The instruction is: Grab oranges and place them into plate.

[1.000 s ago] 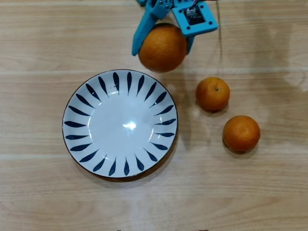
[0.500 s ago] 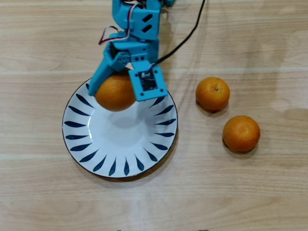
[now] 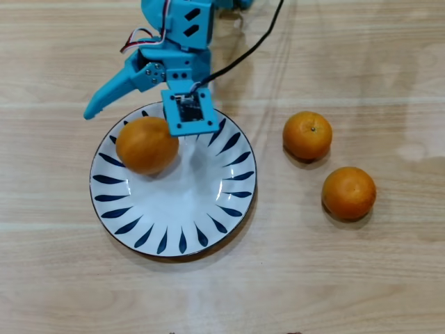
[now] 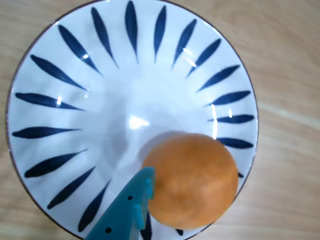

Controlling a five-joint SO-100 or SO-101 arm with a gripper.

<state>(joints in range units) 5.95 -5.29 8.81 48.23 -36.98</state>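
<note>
The large orange lies inside the white plate with blue leaf strokes, near its upper-left rim in the overhead view. My blue gripper is open just above it, one finger splayed out to the left and clear of the fruit. Two smaller oranges rest on the table right of the plate. In the wrist view the large orange sits low in the plate, with one blue finger beside it.
The wooden table carries the plate and the fruit. The arm's black cable runs from the wrist toward the top edge of the overhead view.
The gripper carried the large orange from beyond the plate's far rim to over the plate, then opened. The orange now lies in the plate. The two small oranges have not moved.
</note>
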